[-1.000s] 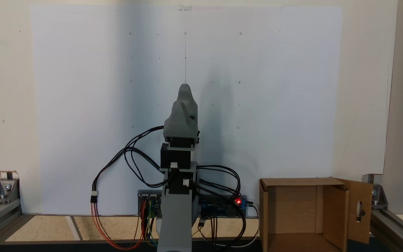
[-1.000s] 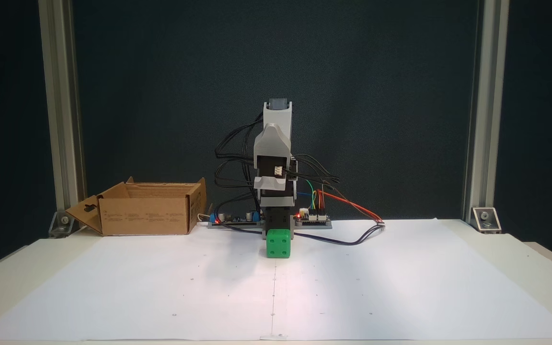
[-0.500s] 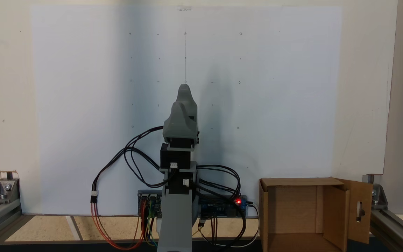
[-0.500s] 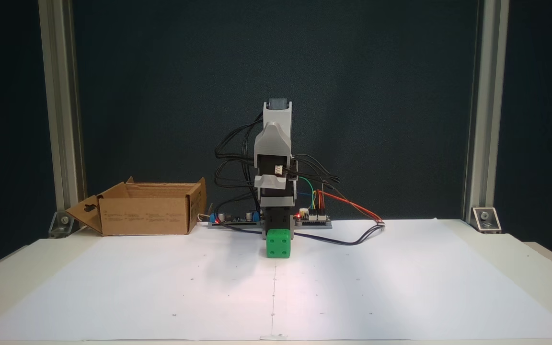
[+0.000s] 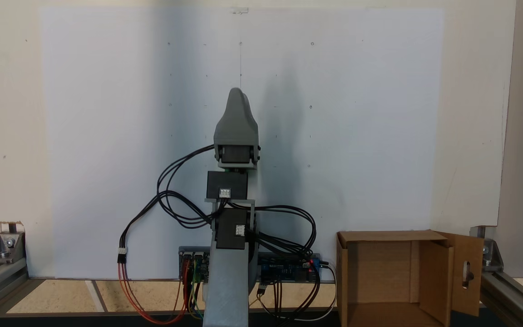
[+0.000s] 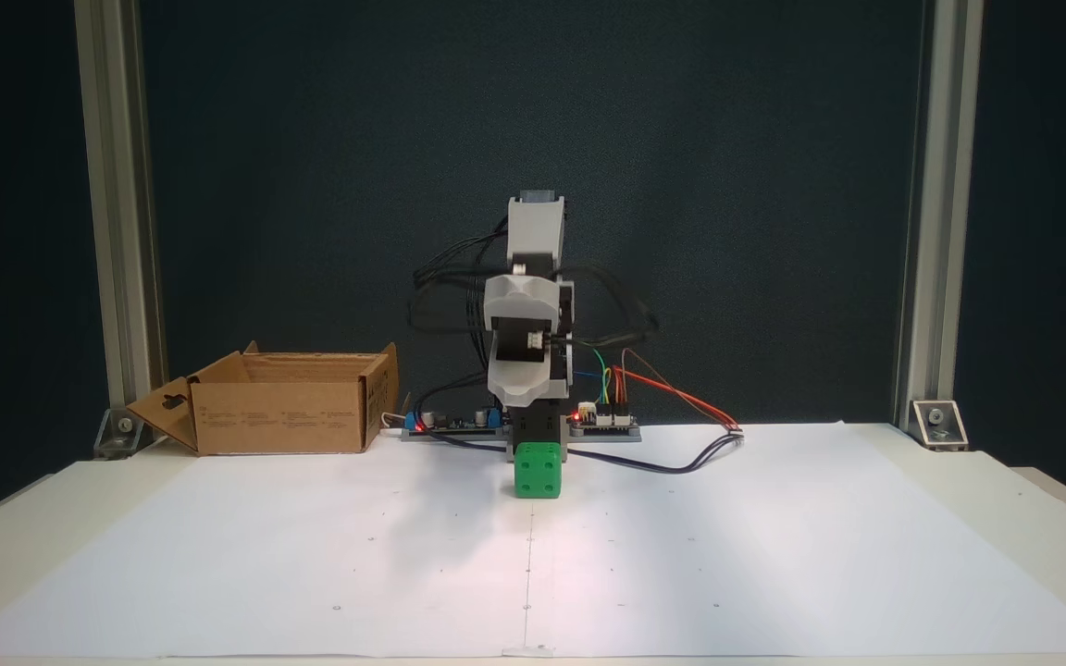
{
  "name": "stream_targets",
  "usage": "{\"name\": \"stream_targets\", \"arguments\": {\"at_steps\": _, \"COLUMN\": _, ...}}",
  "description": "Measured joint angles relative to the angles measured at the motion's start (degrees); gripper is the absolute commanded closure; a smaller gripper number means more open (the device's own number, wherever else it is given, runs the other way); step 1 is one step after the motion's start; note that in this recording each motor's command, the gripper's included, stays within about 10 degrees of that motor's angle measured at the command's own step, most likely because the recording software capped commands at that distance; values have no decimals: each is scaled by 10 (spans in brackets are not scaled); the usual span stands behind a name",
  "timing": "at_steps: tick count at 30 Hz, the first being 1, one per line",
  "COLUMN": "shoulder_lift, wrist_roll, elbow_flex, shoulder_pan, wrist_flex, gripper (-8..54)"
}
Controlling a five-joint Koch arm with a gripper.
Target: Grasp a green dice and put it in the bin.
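My gripper point(image 5: 238, 93), jaw state unclear, hangs above the green dice point(image 6: 537, 470); descending off-centre could knock it away.

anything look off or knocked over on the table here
Nothing stands out. The green dice sits flat on the white paper, just in front of the arm's base. The cardboard bin stands upright and undamaged at the left in that fixed view, one slotted flap folded outward.

No readable text, brand or number can be made out. Small print is seen on the near side of the cardboard box point(image 6: 278, 414), but it is too small to be read.
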Motion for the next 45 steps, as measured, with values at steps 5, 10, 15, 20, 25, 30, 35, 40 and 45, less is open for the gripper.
{"name": "stream_targets", "arguments": {"at_steps": 5, "shoulder_lift": -1, "wrist_roll": 15, "elbow_flex": -94, "shoulder_pan": 0, "wrist_flex": 192, "gripper": 20}}
{"name": "stream_targets", "arguments": {"at_steps": 10, "shoulder_lift": 0, "wrist_roll": 33, "elbow_flex": -185, "shoulder_pan": 0, "wrist_flex": 385, "gripper": 21}}
{"name": "stream_targets", "arguments": {"at_steps": 15, "shoulder_lift": -1, "wrist_roll": 49, "elbow_flex": -266, "shoulder_pan": 3, "wrist_flex": 573, "gripper": 22}}
{"name": "stream_targets", "arguments": {"at_steps": 20, "shoulder_lift": 0, "wrist_roll": 53, "elbow_flex": -374, "shoulder_pan": 5, "wrist_flex": 770, "gripper": 21}}
{"name": "stream_targets", "arguments": {"at_steps": 25, "shoulder_lift": -1, "wrist_roll": 57, "elbow_flex": -454, "shoulder_pan": 6, "wrist_flex": 943, "gripper": 21}}
{"name": "stream_targets", "arguments": {"at_steps": 30, "shoulder_lift": -2, "wrist_roll": 65, "elbow_flex": -466, "shoulder_pan": 10, "wrist_flex": 1100, "gripper": 19}}
{"name": "stream_targets", "arguments": {"at_steps": 35, "shoulder_lift": -2, "wrist_roll": 65, "elbow_flex": -466, "shoulder_pan": 10, "wrist_flex": 1120, "gripper": 11}}
{"name": "stream_targets", "arguments": {"at_steps": 40, "shoulder_lift": -3, "wrist_roll": 65, "elbow_flex": -435, "shoulder_pan": 11, "wrist_flex": 1115, "gripper": 1}}
{"name": "stream_targets", "arguments": {"at_steps": 45, "shoulder_lift": -2, "wrist_roll": 65, "elbow_flex": -396, "shoulder_pan": 6, "wrist_flex": 1106, "gripper": -6}}
